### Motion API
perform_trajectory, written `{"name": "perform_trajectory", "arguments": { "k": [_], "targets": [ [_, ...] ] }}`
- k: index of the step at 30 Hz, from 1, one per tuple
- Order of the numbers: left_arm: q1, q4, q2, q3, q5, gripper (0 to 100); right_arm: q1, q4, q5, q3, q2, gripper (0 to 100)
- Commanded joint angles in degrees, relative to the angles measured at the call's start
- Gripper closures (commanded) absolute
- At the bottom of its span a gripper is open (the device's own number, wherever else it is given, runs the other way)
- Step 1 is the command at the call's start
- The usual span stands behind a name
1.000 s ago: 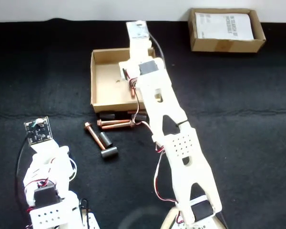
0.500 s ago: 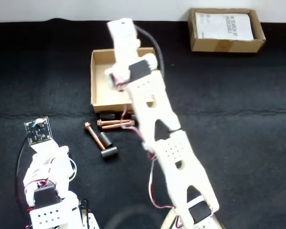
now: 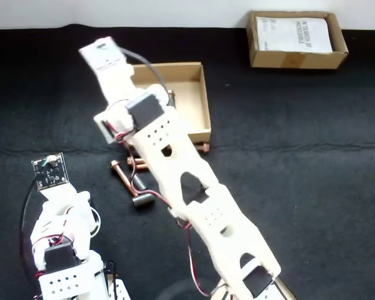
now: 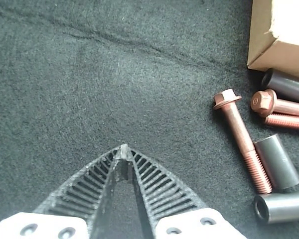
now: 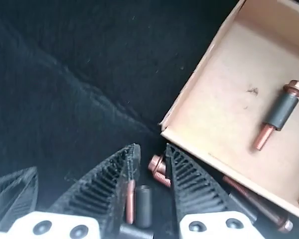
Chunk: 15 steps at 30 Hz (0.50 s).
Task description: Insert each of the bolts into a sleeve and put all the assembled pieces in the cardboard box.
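The cardboard box point(image 5: 224, 124) holds one assembled piece point(image 5: 280, 113), a copper bolt in a dark sleeve. My right gripper point(image 5: 152, 152) hangs open above the loose parts just outside the box's wall, with a bolt head point(image 5: 157, 165) and a sleeve point(image 5: 143, 205) below its gap. In the high view the right arm point(image 3: 175, 162) lies across the box point(image 3: 190, 94) and covers its left part. My left gripper point(image 4: 123, 150) is shut and empty, low over the cloth, a short way from a loose bolt point(image 4: 241, 142), two more bolts and several sleeves point(image 4: 278, 162).
A second cardboard box point(image 3: 297, 39) with white paper in it stands at the back right. A bolt point(image 3: 122, 177) and a sleeve point(image 3: 144, 200) lie on the black cloth between the arms. The left arm point(image 3: 56, 225) stays at the front left.
The right arm has swung left, from inside the box to above the loose parts by its left wall. The assembled piece now lies in the box. The left arm has not moved.
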Motion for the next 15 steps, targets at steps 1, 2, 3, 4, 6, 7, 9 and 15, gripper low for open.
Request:
{"name": "perform_trajectory", "arguments": {
  "k": [1,2,3,4,6,7,9,15],
  "targets": [
    [-0.5,-0.7,-0.7,1.1,0.0,99,-1.4,0.8,5.0,20.3,-15.2,92.5],
    [-0.5,-0.7,-0.7,1.1,0.0,99,-1.5,0.7,6.9,27.4,-19.1,92.5],
    [-0.5,-0.7,-0.7,1.1,0.0,99,-1.7,0.7,8.9,34.7,-23.3,92.5],
    [-0.5,-0.7,-0.7,1.1,0.0,99,-2.2,0.7,10.6,41.4,-27.0,92.5],
    [-0.5,-0.7,-0.7,1.1,0.0,99,-2.8,0.6,13.7,53.1,-34.0,92.5],
    [-0.5,-0.7,-0.7,1.1,0.0,99,-2.9,0.6,15.6,58.0,-37.0,92.5],
    [-0.5,-0.6,-0.7,1.1,0.0,99,-2.6,0.5,20.4,65.7,-42.0,92.5],
    [-0.5,-0.6,-0.7,1.1,0.0,99,-2.4,0.5,31.8,76.9,-48.4,92.5]
  ]
}}
